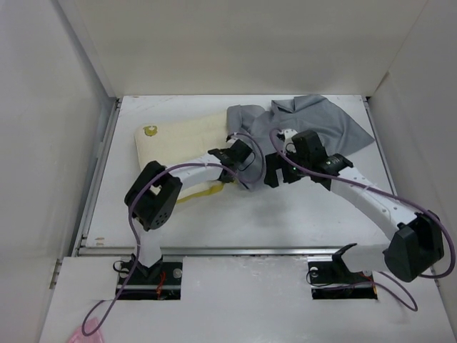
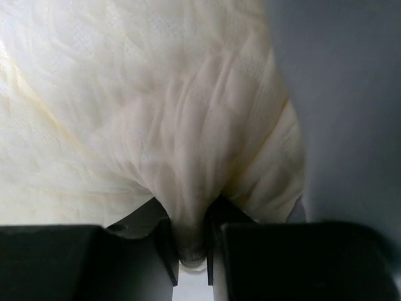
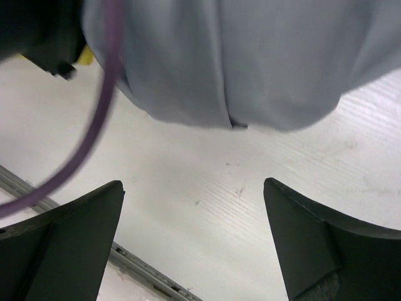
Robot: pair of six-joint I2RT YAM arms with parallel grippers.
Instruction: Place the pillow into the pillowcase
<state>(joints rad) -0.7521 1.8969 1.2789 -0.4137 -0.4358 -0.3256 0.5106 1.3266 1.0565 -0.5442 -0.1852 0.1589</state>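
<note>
Cream pillow [image 2: 156,125] fabric is pinched in my left gripper [image 2: 193,248], the pillow lying on the table [image 1: 300,211] beside the grey pillowcase [image 1: 321,121]; my right gripper [image 3: 194,238] stands spread just short of that cloth

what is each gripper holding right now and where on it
The left gripper pinches a fold of cream cover on the pillow, near its end beside the pillowcase. The right gripper is open and holds nothing.
</note>
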